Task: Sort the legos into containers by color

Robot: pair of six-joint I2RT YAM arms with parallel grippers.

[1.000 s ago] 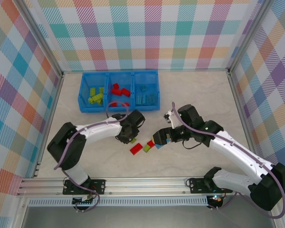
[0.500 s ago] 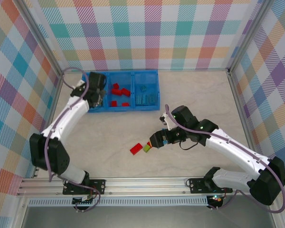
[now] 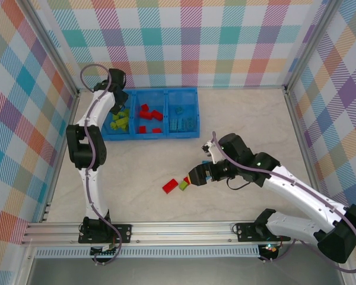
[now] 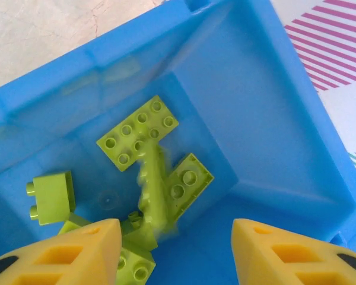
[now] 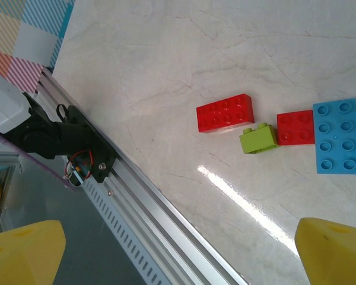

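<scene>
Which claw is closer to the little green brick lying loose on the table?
Right. The right gripper hovers just beside the green brick; the left gripper is far off over the tray.

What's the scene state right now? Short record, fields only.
tray: blue, three compartments, far left of table
left compartment: green bricks
middle compartment: red bricks
right compartment: blue bricks
left gripper: open, over the left compartment; blurred green brick below it
right gripper: open, over the table
loose on table: long red brick, small green brick, square red brick, blue brick
sorting: not finished
</scene>
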